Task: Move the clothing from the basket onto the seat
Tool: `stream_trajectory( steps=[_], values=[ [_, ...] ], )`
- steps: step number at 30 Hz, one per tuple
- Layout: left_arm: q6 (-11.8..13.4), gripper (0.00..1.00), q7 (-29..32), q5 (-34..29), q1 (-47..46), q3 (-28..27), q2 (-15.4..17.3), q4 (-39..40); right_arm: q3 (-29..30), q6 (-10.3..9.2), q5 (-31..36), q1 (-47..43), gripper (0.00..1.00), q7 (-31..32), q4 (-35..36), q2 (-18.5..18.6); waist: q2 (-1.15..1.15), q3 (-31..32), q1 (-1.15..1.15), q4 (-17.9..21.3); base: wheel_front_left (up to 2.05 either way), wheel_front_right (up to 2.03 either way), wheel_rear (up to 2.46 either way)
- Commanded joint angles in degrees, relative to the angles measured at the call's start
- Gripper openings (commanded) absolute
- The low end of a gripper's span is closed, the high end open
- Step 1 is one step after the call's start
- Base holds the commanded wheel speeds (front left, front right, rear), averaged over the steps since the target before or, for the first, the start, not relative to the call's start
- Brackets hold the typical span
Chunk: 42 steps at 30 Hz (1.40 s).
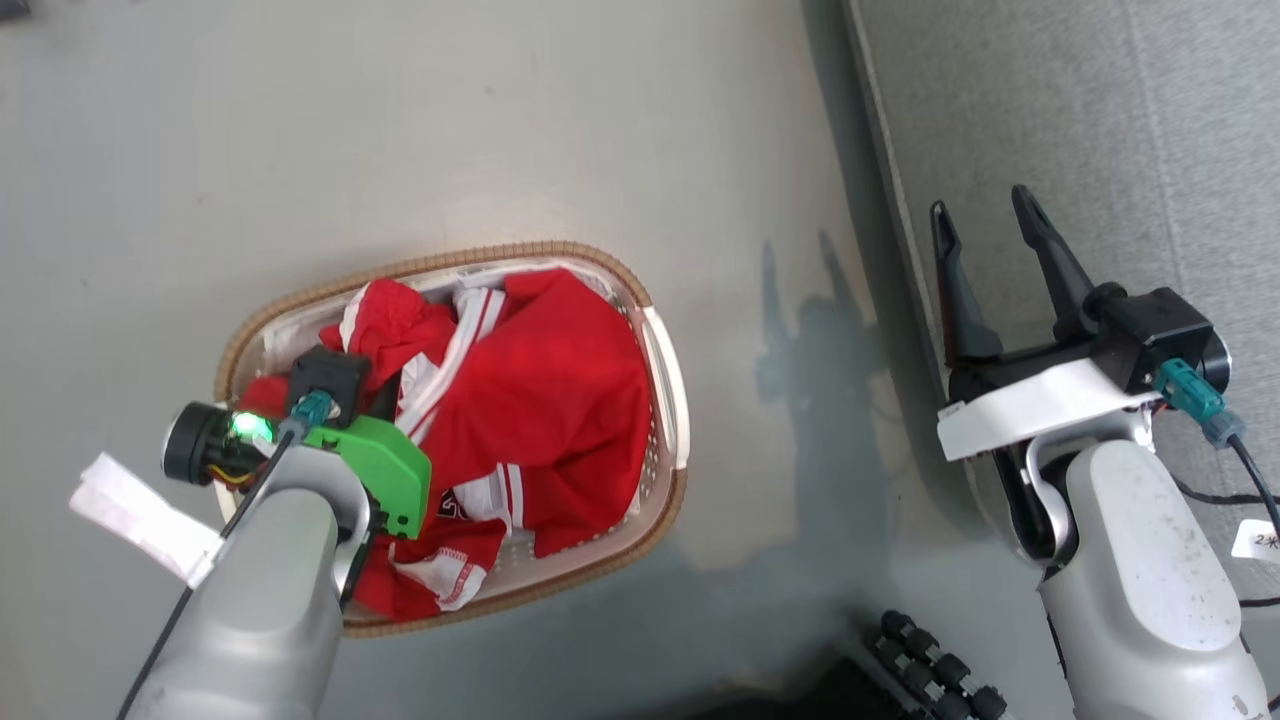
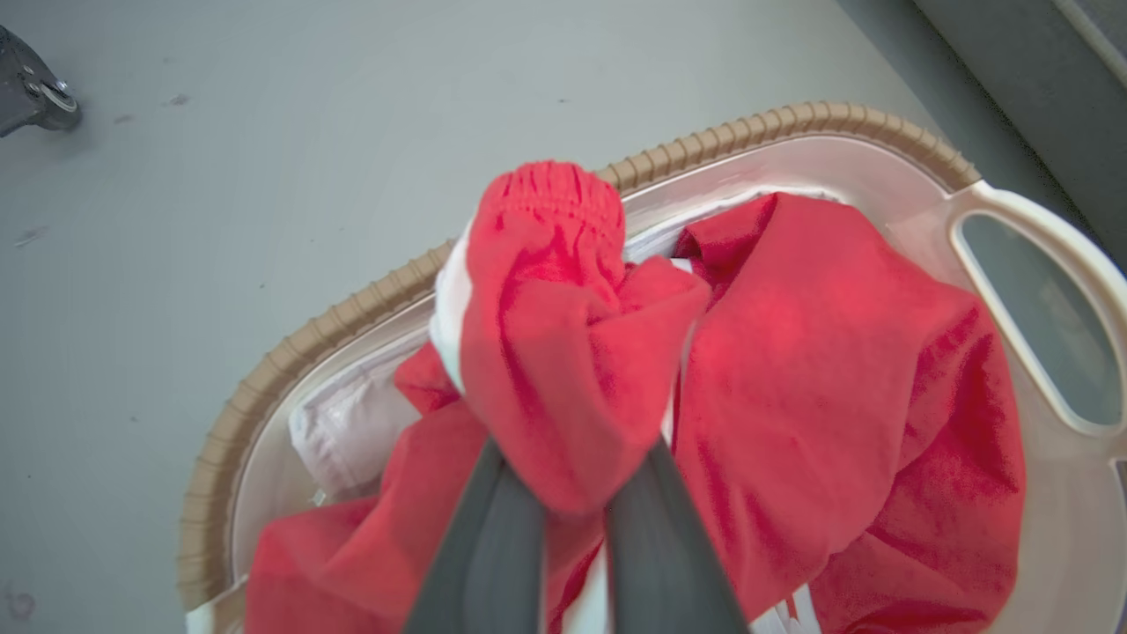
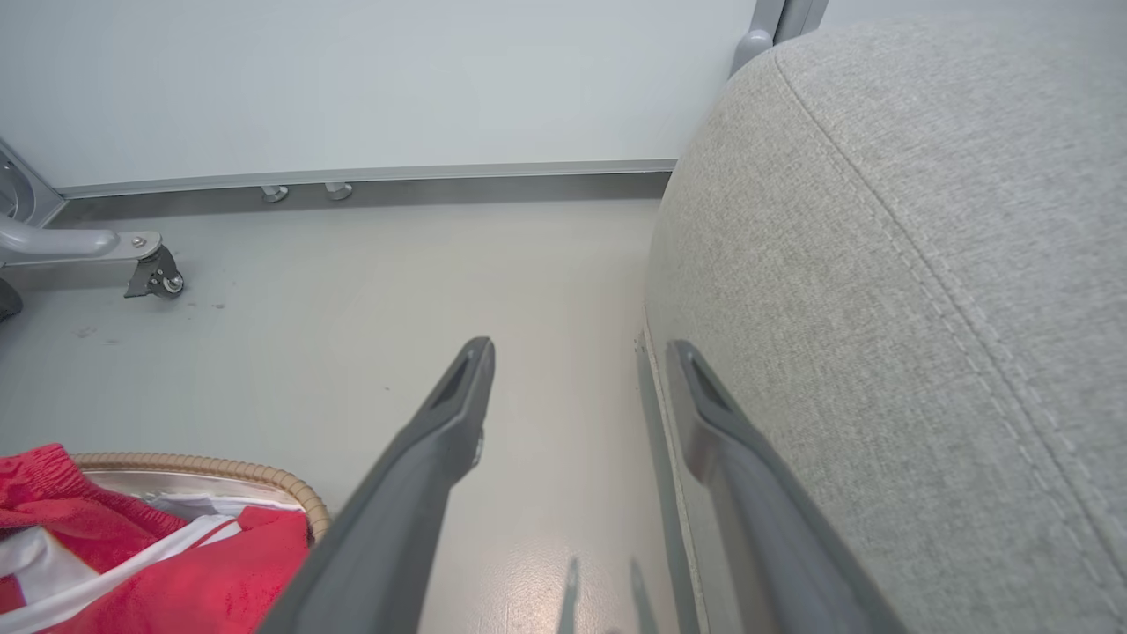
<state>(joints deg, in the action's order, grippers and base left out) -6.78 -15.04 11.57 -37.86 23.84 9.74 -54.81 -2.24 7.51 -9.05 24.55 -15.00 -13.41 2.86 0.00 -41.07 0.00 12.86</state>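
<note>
Red clothing [image 1: 545, 400] with white stripes fills the cream basket [image 1: 665, 370], whose brown rim [image 2: 290, 357] rings it on the floor. My left gripper [image 1: 385, 395] reaches down into the basket's left side, its tips buried in the cloth. In the left wrist view it [image 2: 572, 493] is shut on a bunched fold of red clothing [image 2: 555, 326] with an elastic hem. My right gripper [image 1: 985, 250] hangs open and empty beside the grey seat [image 1: 1120, 140]. The right wrist view shows its fingers [image 3: 449, 414] spread at the seat's [image 3: 898, 264] rounded front edge.
Bare grey floor surrounds the basket. A castor on a metal leg [image 3: 154, 273] and a wall skirting stand far off. Black rollers of my base [image 1: 935, 665] show at the bottom. A white liner sheet [image 2: 348, 423] lies under the clothes.
</note>
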Motion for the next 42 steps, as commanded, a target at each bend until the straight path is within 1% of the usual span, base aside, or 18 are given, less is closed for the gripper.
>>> stream_trajectory(
  steps=[1, 6, 13, 22, 32, 37, 42],
  values=[
    [0.2, 0.0, -0.2, 0.8, 1.9, -0.9, 0.1, 1.6, 0.0, -0.04, 0.2, -1.2, 1.0, -0.3, -0.4, 0.2, 0.0, 6.4, 0.0, -0.9, 0.0, 0.0, 0.0],
    [0.1, 0.0, -0.2, 0.1, 7.2, -2.5, -1.0, 7.2, 0.3, -0.05, 0.9, -2.8, 1.0, -0.3, -0.8, 0.2, 0.0, 11.9, 0.0, -2.6, 0.0, 0.0, 0.0],
    [-0.3, 0.0, -0.1, -0.8, 13.5, -4.3, -3.2, 15.9, 0.9, -0.05, 1.6, -6.4, 1.0, -0.3, -1.1, 0.7, 0.0, 19.4, 0.0, -6.3, 0.0, 0.0, 0.0],
    [-0.7, 0.0, -0.1, -1.5, 18.0, -5.1, -5.0, 27.1, 0.7, -0.05, 1.3, -11.5, 1.0, -0.3, -2.1, 1.3, 0.0, 27.4, 0.0, -9.2, 0.0, 0.0, 0.0],
    [-0.7, 0.0, -0.1, 1.3, 18.8, -4.0, -6.2, 38.2, -0.9, -0.05, 0.8, -15.9, 1.0, -0.3, -3.5, 1.0, 0.0, 33.8, 0.0, -9.4, 0.0, 0.0, 0.0],
    [-0.7, 0.0, -0.1, 2.4, 17.8, -3.0, -6.5, 42.4, -2.3, -0.05, 0.7, -17.2, 1.0, -0.3, -4.3, 1.0, 0.0, 35.2, 0.0, -9.1, 0.0, 0.0, 0.0],
    [-0.7, 0.0, -0.1, 2.5, 16.9, -2.2, -6.7, 45.4, -5.7, -0.05, 0.4, -17.5, 1.0, -0.3, -3.9, 1.3, 0.0, 36.0, 0.0, -9.1, 0.0, 0.0, 0.0]
  ],
)
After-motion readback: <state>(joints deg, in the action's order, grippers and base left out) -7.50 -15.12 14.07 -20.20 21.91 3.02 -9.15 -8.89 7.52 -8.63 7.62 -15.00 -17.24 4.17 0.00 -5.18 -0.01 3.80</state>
